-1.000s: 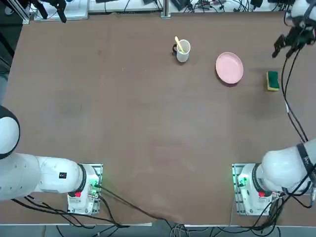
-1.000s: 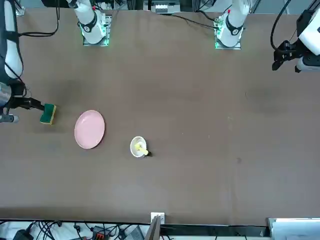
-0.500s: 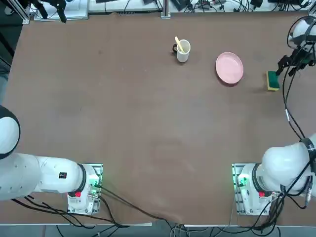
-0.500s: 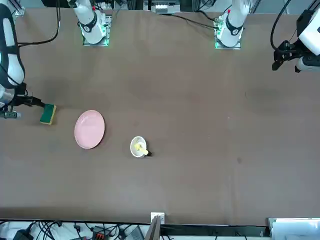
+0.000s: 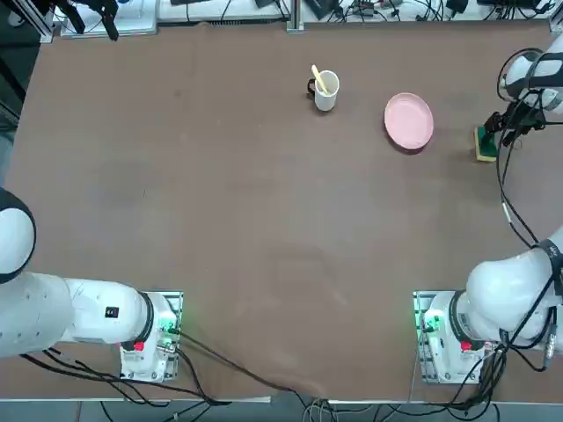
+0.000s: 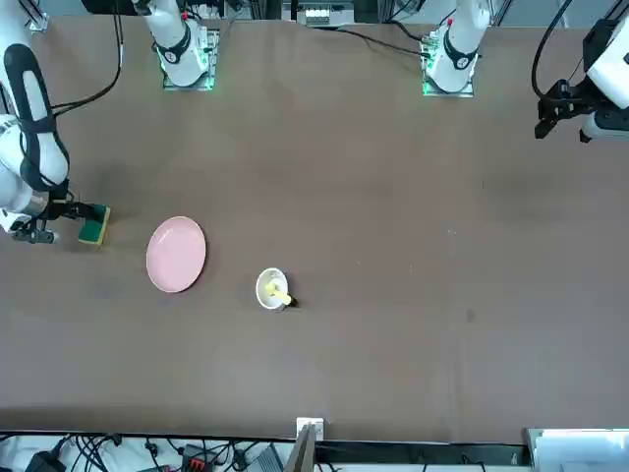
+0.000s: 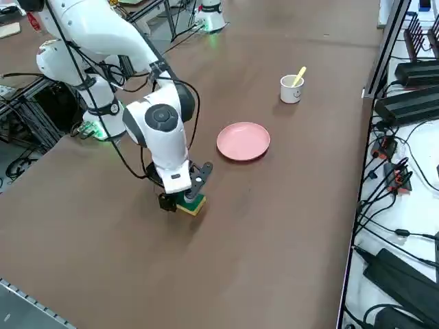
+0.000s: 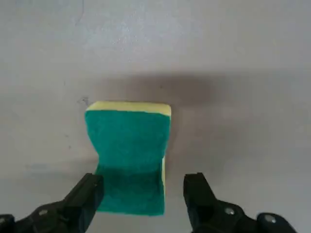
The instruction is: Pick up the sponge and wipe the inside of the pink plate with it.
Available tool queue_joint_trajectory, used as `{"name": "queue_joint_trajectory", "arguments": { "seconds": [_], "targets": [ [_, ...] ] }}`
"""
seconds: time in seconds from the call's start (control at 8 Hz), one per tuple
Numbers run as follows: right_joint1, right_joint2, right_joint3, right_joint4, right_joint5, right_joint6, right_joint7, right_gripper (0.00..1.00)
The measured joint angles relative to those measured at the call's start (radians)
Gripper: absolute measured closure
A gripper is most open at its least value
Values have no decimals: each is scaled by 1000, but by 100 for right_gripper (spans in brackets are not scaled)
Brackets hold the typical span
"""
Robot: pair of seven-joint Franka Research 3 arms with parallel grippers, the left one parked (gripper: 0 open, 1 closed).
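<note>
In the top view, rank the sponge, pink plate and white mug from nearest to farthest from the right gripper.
1. sponge: directly under the open right gripper, near the table's right edge.
2. pink plate: to the gripper's left.
3. white mug: farther left, beyond the plate.

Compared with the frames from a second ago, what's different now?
The right gripper has come down from above the table's far right edge onto the sponge; its open fingers now straddle it, nothing gripped yet. The sponge, pink plate and white mug have not moved.
</note>
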Motion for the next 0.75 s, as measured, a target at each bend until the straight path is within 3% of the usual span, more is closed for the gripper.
{"name": "queue_joint_trajectory", "arguments": {
  "seconds": [0.75],
  "targets": [
    [4,25,10,0,42,14,1,1]
  ]
}}
